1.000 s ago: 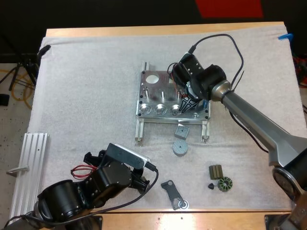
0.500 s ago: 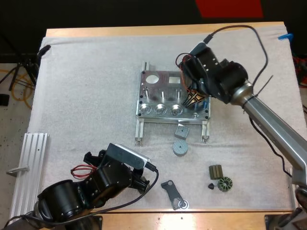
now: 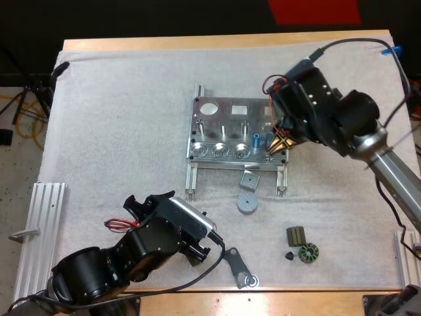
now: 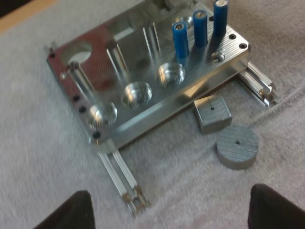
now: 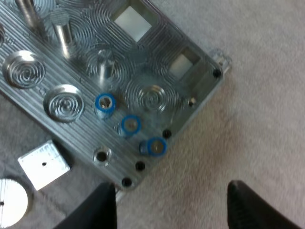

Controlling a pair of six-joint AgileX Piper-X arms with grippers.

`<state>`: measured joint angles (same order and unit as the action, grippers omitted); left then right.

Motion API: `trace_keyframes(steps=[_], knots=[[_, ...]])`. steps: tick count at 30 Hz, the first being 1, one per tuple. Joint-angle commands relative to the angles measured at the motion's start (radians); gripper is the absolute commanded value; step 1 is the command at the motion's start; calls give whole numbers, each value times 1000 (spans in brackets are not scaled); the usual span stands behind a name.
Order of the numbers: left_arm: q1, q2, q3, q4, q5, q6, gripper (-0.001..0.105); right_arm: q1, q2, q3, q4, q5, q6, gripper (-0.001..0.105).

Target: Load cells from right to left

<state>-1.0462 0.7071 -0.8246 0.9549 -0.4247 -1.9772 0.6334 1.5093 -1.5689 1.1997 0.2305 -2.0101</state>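
The metal fixture lies mid-mat. Three bright blue cylinders stand in a row in its right front corner, and two of them show from above. Three round pockets along the front edge hold nothing. My right gripper hangs open over the fixture's right front corner, just past the cylinders, holding nothing. My left gripper is open near the table's front edge, well short of the fixture.
A small square block and a round grey disc lie just before the fixture. A dark bracket lies by my left gripper. Small dark parts and a ringed stator sit front right. An aluminium rail lies far left.
My right arm has risen and shifted to the right over the fixture, uncovering the blue cylinders in its corner. My left arm has turned slightly, its gripper shifting a little toward the bracket.
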Motion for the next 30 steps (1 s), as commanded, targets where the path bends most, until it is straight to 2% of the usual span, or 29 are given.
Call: trace_keyframes(steps=[1,2,5,8,12,19,20,25,28,30], knots=[[5,1,2,-35,-10,33,66,-1,-29,13,15,-10,10,51],[11,1,2,-41,-6,46,66,-1,-39,23,17,-10,10,51],[59,1,2,-78,75,91,66,-7,-89,80,18,-10,15,51],[140,1,2,-110,169,134,66,-33,-146,146,10,-10,37,51],[263,1,2,-161,281,235,66,-89,-243,241,-21,-10,40,51],[473,1,2,-221,461,370,66,-196,-400,330,-60,-34,50,50],[492,1,2,-226,472,380,66,-204,-414,338,-64,-34,51,49],[683,1,2,-267,650,389,66,-251,-540,398,-155,-57,53,47],[800,1,2,-282,699,389,66,-261,-609,435,-188,-122,54,47],[870,1,-1,-285,723,389,66,-261,-644,456,-197,-129,54,47]])
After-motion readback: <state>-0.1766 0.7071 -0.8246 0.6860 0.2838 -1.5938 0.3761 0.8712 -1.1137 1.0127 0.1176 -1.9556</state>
